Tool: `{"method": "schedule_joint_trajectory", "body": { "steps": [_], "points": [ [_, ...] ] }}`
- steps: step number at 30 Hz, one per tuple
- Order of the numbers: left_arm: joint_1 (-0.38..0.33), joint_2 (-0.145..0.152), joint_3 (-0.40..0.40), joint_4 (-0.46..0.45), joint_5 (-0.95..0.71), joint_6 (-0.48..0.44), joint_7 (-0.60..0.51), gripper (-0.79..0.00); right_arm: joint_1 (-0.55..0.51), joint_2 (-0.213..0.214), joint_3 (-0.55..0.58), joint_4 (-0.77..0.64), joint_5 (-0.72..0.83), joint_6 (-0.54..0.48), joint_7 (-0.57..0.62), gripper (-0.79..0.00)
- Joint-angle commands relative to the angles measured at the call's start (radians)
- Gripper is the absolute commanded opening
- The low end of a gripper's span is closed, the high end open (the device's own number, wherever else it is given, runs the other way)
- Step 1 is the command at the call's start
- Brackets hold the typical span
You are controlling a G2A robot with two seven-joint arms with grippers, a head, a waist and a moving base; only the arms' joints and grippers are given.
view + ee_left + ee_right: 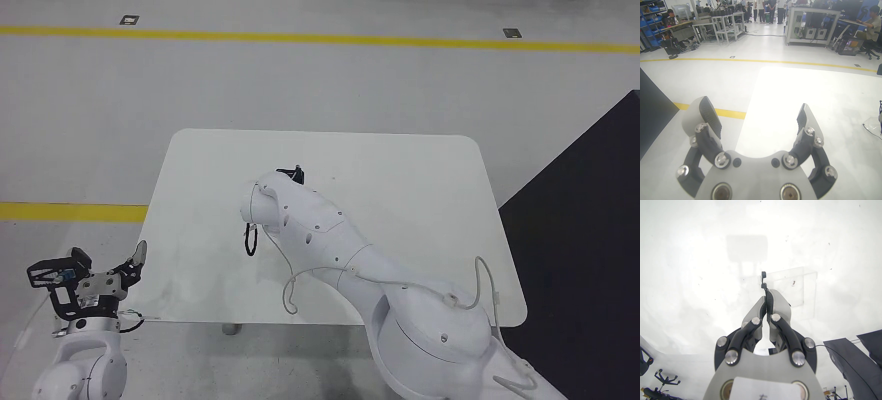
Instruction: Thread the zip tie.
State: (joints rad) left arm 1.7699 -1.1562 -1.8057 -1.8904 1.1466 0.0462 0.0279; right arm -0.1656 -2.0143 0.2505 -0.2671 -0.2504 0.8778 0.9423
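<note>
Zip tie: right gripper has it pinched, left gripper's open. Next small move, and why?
Probably bring the left gripper in over the table toward the right gripper. The right one is shut on the zip tie, one end poking out past its fingertips, while the left sits open and empty beside the table's edge, well apart. Threading likely needs a second grip.

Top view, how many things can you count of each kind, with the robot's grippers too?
zip tie, black: 1
clear plastic stand: 1
grippers: 2, the left gripper and the right gripper
Total: 4
</note>
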Motion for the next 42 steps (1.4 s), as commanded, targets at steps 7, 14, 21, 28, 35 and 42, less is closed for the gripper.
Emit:
{"method": "schedule_joint_trajectory", "body": {
  "steps": [7,14,21,28,35,42],
  "points": [
    [0.0,0.0,0.0,0.0,0.0,0.0,0.0,0.0,0.0,0.0,0.0,0.0,0.0,0.0,0.0,-0.785],
    [0.0,0.0,0.0,0.0,0.0,0.0,0.0,0.0,0.022,0.022,0.085,0.031,0.122,-0.076,-0.039,-0.785],
    [0.0,0.0,0.0,0.0,0.0,0.0,0.0,0.0,0.101,0.07,0.168,0.102,0.201,-0.143,-0.063,-0.785],
    [0.0,0.0,0.0,0.0,0.0,0.0,0.0,0.0,0.127,0.102,0.204,0.188,0.246,-0.301,0.022,-0.785],
    [0.0,0.0,0.0,0.0,0.0,0.0,0.0,0.0,0.127,0.102,0.204,0.188,0.246,-0.301,0.022,-0.785],
    [0.0,0.0,0.0,0.0,0.0,0.0,0.0,0.0,0.127,0.102,0.204,0.188,0.246,-0.301,0.022,-0.785]
  ]
}}
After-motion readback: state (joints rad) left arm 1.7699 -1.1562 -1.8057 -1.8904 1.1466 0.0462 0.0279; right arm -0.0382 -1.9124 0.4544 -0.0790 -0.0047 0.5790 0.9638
